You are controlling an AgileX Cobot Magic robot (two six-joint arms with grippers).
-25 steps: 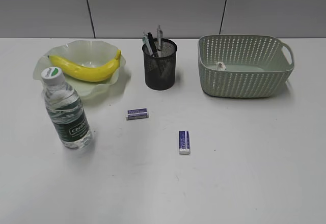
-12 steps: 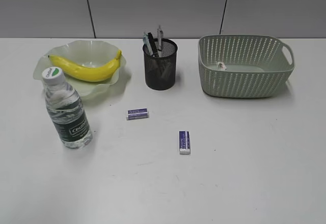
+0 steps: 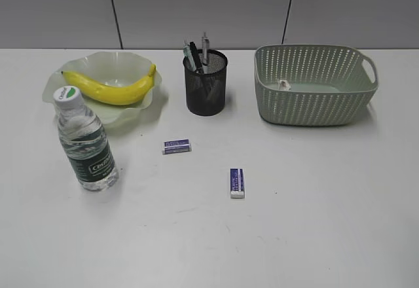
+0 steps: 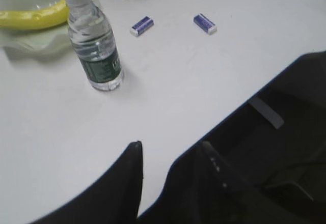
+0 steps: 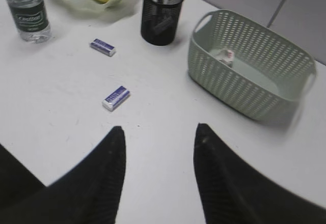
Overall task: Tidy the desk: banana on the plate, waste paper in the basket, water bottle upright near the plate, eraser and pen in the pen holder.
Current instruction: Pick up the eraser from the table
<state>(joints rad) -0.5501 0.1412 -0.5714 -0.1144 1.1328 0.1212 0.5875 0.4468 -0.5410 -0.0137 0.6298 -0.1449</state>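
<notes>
The yellow banana (image 3: 111, 89) lies in the wavy green plate (image 3: 98, 57). Just in front of the plate the water bottle (image 3: 85, 143) stands upright. Pens (image 3: 196, 52) stick out of the black mesh pen holder (image 3: 206, 85). A scrap of waste paper (image 3: 283, 84) lies inside the green basket (image 3: 314, 108). Two erasers lie flat on the desk (image 3: 314, 222), one (image 3: 176, 146) near the holder and another (image 3: 237, 182) further forward. My left gripper (image 4: 169, 150) hangs open and empty over the desk's front edge. Above bare desk near the front, my right gripper (image 5: 160, 131) is open and empty too. Neither gripper shows in the exterior view.
In the left wrist view the desk's front edge (image 4: 239, 99) runs slantwise, with dark floor beyond it. The grey wall (image 3: 196, 6) stands behind the desk. Bare desk surface lies in front of the erasers.
A dark piece of arm at the top left corner of the exterior view has left the picture. Nothing on the desk has moved.
</notes>
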